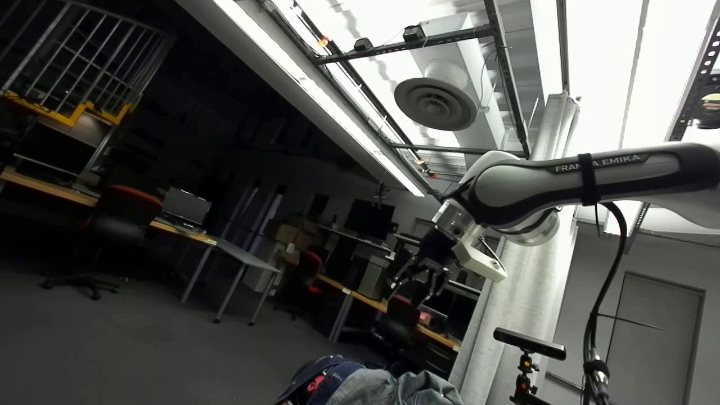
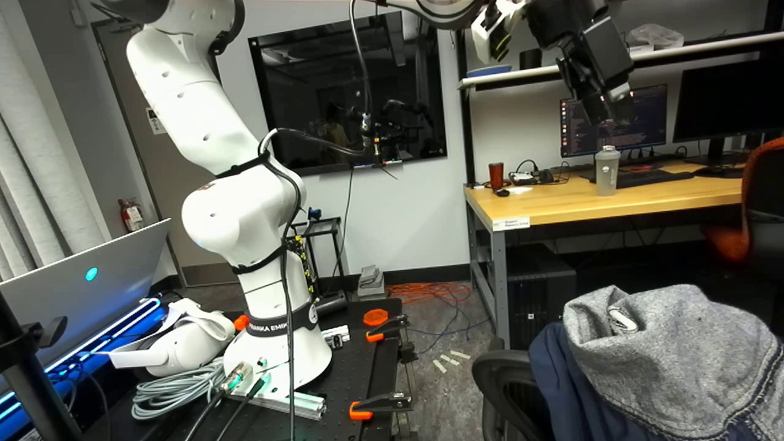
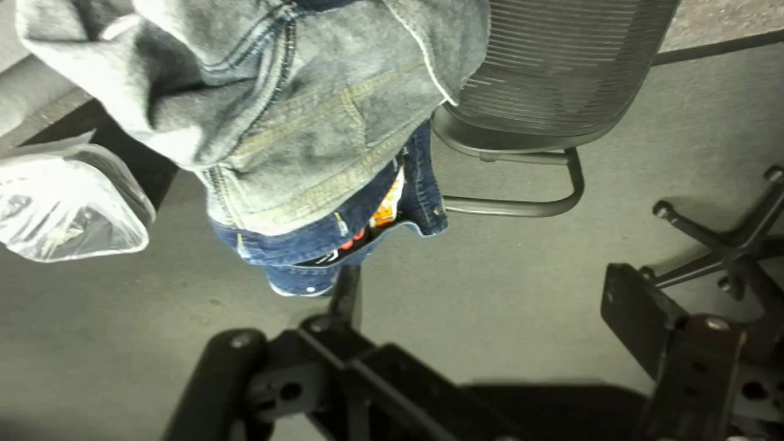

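Hand (image 3: 482,275) spread wide, empty, mid-air | clothes (image 3: 318,122) well apart, eleven o'clock in wrist view | reaching stage, I'd guess | any grasp calls for lowering first

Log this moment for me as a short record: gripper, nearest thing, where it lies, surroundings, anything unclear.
Gripper: open, nothing held
Nearest thing: denim garment, below the gripper and apart from it
Where it lies: seemingly draped over a mesh chair
Beside it in the wrist view: clear plastic bag
On the desk: bottle, red cup
Near the arm's base: laptop, white headset
Unclear: coloured print inside the garment's opening
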You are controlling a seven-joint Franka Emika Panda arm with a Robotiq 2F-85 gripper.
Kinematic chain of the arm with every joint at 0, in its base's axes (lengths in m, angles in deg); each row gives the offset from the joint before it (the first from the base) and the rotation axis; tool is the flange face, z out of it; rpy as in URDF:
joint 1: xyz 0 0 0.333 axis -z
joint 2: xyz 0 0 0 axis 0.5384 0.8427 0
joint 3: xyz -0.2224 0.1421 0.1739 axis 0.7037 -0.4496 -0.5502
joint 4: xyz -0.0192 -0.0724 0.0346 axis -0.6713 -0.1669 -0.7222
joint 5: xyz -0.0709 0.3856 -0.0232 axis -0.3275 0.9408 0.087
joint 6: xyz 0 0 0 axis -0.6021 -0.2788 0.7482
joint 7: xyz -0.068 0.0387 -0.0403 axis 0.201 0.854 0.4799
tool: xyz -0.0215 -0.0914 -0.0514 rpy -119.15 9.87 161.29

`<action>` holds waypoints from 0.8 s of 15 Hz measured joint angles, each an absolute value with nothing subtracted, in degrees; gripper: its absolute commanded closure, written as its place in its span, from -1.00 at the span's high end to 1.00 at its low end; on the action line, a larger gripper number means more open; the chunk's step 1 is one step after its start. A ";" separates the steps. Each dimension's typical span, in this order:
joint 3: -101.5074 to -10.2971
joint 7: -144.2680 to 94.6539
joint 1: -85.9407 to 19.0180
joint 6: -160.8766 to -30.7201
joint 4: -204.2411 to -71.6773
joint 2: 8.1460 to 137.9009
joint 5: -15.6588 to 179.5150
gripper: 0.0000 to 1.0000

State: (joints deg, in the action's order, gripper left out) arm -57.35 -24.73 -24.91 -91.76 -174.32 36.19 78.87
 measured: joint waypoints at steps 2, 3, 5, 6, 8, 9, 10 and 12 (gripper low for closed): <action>-56.21 -26.17 -22.89 -91.76 -174.54 36.58 77.47 1.00; -55.63 -26.85 -21.87 -91.75 -174.83 36.70 76.86 1.00; -54.47 -28.18 -19.98 -91.70 -175.73 36.80 75.45 1.00; -53.95 -28.77 -19.09 -91.59 -176.36 36.80 74.89 1.00; -53.03 -30.17 -17.41 -91.48 -177.71 36.78 73.73 1.00; -52.65 -30.81 -16.62 -91.36 -178.40 36.78 73.18 1.00; -52.30 -31.40 -15.89 -91.27 -179.10 36.75 72.77 1.00; -51.72 -32.34 -14.77 -91.21 -180.54 36.74 72.35 1.00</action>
State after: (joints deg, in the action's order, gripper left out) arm -51.72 -32.34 -14.77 -91.21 -180.54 36.74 72.35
